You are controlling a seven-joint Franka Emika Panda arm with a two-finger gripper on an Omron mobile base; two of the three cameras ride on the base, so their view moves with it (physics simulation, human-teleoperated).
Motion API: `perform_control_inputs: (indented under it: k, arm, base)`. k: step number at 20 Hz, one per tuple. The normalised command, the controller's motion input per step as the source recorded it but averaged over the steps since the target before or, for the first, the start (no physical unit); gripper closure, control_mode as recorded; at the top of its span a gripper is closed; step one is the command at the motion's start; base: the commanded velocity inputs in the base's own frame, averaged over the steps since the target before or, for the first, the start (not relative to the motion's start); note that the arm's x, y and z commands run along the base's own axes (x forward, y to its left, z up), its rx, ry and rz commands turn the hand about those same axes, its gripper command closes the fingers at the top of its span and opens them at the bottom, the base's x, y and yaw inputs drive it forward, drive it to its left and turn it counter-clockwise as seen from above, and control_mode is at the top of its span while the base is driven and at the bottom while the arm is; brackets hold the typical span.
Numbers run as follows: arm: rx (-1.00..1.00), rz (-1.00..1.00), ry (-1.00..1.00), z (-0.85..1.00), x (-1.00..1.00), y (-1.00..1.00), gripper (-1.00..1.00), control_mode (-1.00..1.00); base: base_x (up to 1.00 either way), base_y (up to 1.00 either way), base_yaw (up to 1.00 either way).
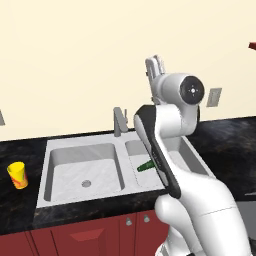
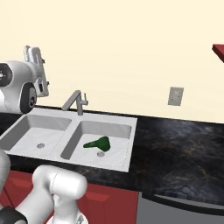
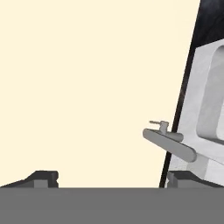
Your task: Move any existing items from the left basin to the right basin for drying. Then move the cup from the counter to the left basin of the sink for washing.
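In the right basin (image 2: 120, 131) the green utensil (image 2: 98, 143) already lies near the drain and the left basin (image 1: 62, 160) looks bare, so what remains is the yellow cup (image 1: 18, 175) on the counter (image 1: 20, 210), while the gripper (image 1: 155, 66) stands high, open and holding nothing.

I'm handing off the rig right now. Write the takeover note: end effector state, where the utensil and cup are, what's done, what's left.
End effector: open, empty, raised high in front of the wall above the sink.
Green utensil: lying in the right basin, near its drain. First step looks done.
Left basin: no items inside.
Yellow cup: upright on the counter, left of the sink, untouched.
Left: pick up the cup and set it in the left basin.
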Motion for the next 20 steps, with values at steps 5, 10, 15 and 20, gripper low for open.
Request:
perform_control_inputs:
  k: [5, 10, 15, 20]
  arm:
    - [-0.12, 0.13, 0.1, 0.01, -0.21, 0.51, -1.0, -1.0]
    - [-0.13, 0.14, 0.13, 0.0, -0.09, 0.5, -1.0, -1.0]
    - [-0.11, 0.13, 0.14, -0.02, 0.0, 0.56, -1.0, -1.0]
    - [-0.07, 0.1, 0.1, -0.2, 0.0, 0.62, -1.0, -1.0]
  base:
    - [0.0, 0.0, 0.0]
    - [0.0, 0.0, 0.0]
    - [0.0, 0.0, 0.0]
    - [0.0, 0.0, 0.0]
